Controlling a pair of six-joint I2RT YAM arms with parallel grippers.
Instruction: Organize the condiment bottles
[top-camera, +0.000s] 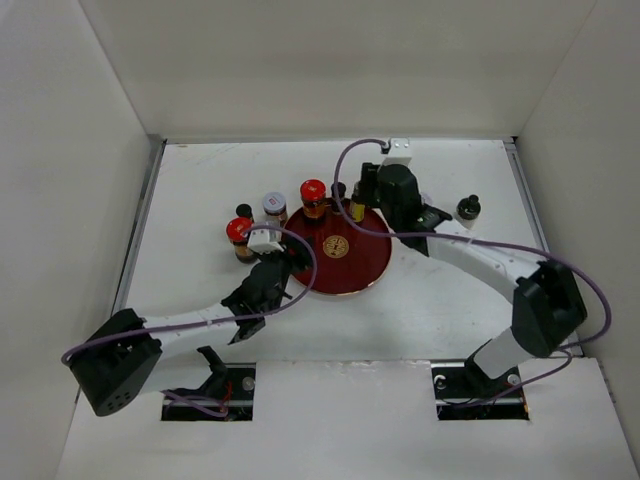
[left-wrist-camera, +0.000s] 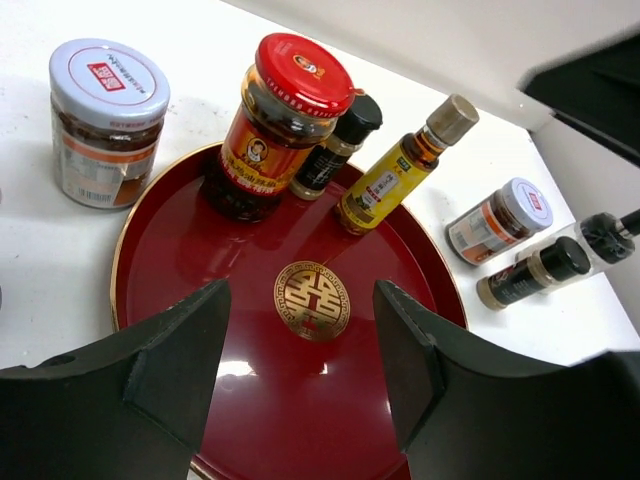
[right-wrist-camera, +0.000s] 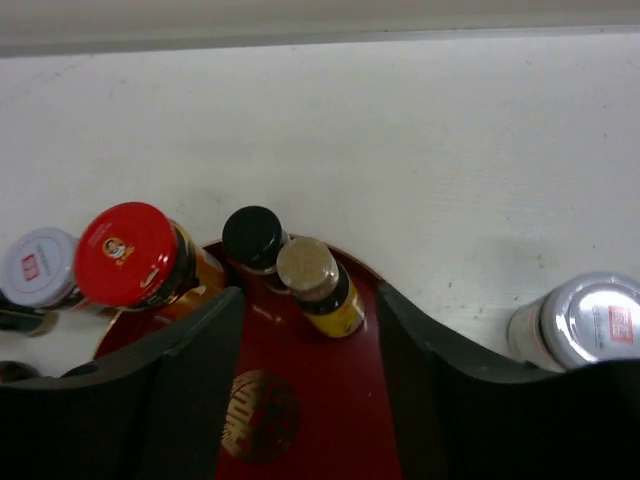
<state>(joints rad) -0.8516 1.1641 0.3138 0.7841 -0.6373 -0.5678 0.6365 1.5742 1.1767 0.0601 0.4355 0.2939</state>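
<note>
Left gripper (left-wrist-camera: 300, 320): jaws parted, nothing between them, hanging over the near half of the round red tray (left-wrist-camera: 165, 260). Right gripper (right-wrist-camera: 310, 295): jaws likewise spread and holding nothing, above the tray's far side.

I note one red-capped jar (left-wrist-camera: 275, 130) on the tray, ahead of the left fingers. The second red-capped jar (top-camera: 238, 238) stands on the table just left of the left wrist.

One white-lidded jar (left-wrist-camera: 105, 120) sits off the tray, ahead and well left of the left gripper. The other white-lidded jar (right-wrist-camera: 580, 320) is on the table just right of the right gripper.

The slim yellow bottle (right-wrist-camera: 320, 285) stands on the tray just ahead of the right jaws' gap, touching neither finger as far as I can tell. A small black-capped bottle (right-wrist-camera: 252, 238) stands just left of it, at the rim.

A dark spice bottle (left-wrist-camera: 530, 272) and a clear bottle (left-wrist-camera: 603, 237) stand off the tray, ahead and right of the left gripper.
</note>
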